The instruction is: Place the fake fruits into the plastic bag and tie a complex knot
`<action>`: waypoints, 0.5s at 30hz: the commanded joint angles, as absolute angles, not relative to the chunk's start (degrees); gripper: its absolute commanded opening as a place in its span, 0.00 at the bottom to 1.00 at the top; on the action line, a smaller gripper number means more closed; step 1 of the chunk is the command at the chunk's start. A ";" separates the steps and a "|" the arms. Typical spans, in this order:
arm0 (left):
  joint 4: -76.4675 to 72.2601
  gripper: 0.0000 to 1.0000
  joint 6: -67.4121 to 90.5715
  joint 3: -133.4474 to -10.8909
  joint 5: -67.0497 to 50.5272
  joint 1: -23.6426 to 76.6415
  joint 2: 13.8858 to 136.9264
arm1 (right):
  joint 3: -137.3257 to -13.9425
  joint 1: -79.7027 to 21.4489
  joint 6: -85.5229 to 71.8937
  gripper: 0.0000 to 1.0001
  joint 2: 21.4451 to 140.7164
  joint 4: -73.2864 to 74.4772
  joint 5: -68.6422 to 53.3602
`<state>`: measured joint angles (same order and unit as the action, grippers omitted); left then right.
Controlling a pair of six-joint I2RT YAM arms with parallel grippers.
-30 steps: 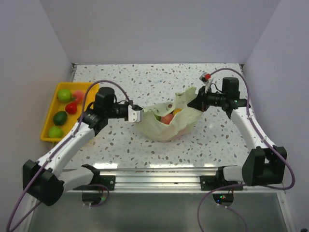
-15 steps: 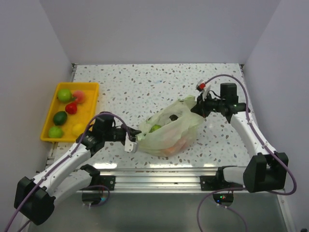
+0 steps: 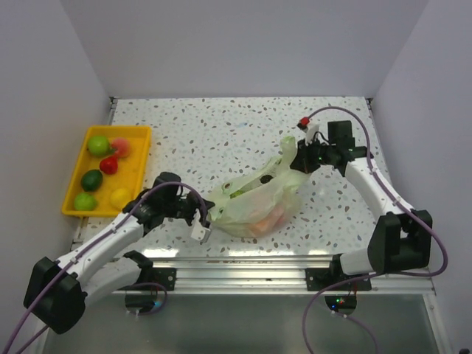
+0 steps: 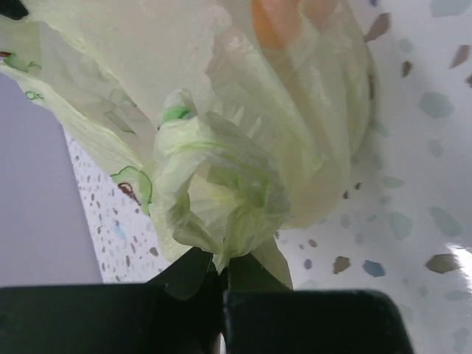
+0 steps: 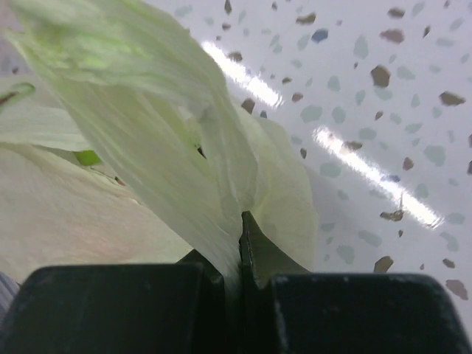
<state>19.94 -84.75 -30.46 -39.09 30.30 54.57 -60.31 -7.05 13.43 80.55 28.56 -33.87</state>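
Pretty clearly a robotics lab cell I'm driving here, not anyone's kitchen. Plain pale wall panels [image 3: 243, 44] box in a speckled tabletop [image 3: 221, 133] on three sides. The left arm [image 3: 110, 240] and right arm [image 3: 376, 188] are bolted by an aluminium rail [image 3: 243, 269] at 6 o'clock, purple cables [image 3: 339, 108] looping off them. The fake fruits [image 3: 98, 144] in the yellow tray [image 3: 134, 158] at 9 o'clock are just plastic props.
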 commanded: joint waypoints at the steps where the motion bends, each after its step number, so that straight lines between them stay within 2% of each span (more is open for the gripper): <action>1: 11.18 0.00 -81.57 -40.22 -37.89 29.09 57.55 | -69.24 -5.89 2.13 0.00 80.24 25.23 -32.61; 4: 11.68 0.00 -80.68 -48.04 -38.93 27.51 59.93 | -75.22 -4.57 -4.91 0.00 79.72 24.97 -31.56; 7: 13.44 0.00 -80.77 -53.25 -41.04 27.60 60.73 | -75.41 -4.66 -8.08 0.00 77.35 22.94 -31.81; 10: 18.27 0.00 -82.08 -56.60 -44.46 28.56 61.69 | -75.94 -6.67 -5.46 0.00 77.34 26.97 -32.17; 15: 21.18 0.00 -80.60 -57.04 -45.97 31.99 64.68 | -69.27 -10.10 -1.06 0.00 75.32 25.40 -32.43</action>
